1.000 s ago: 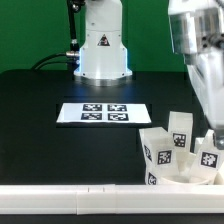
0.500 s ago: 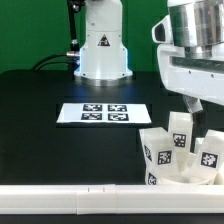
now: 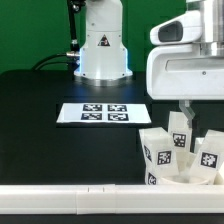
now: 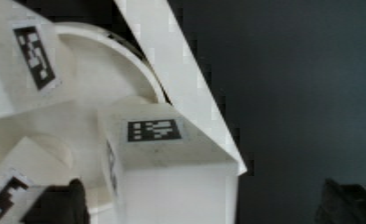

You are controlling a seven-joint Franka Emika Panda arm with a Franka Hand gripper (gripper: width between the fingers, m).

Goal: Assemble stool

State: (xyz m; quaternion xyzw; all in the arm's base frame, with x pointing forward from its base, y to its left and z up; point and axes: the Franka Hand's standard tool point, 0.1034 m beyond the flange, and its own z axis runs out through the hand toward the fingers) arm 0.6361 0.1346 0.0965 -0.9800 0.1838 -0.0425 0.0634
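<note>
A black table [image 3: 40, 120] fills the scene under a green backdrop, with a long white rail [image 3: 70, 197] along its near edge. Toward the exterior view's left of centre stands the arm's white base [image 3: 103, 45], bearing a small black triangular sign; its content cannot be read. In front of the base lies the marker board [image 3: 104, 113], flat, printed with four black-and-white square tags. At the exterior view's right, near the rail, sits the stool [image 3: 180, 155]: its round seat with three blocky legs standing up from it, each carrying a black-and-white tag. No words are legible anywhere. The gripper [image 3: 194, 118] hangs just above the legs, jaws spread wide, holding nothing; the wrist view shows one of the tagged legs close below, between the two dark fingertips [image 4: 61, 200].
</note>
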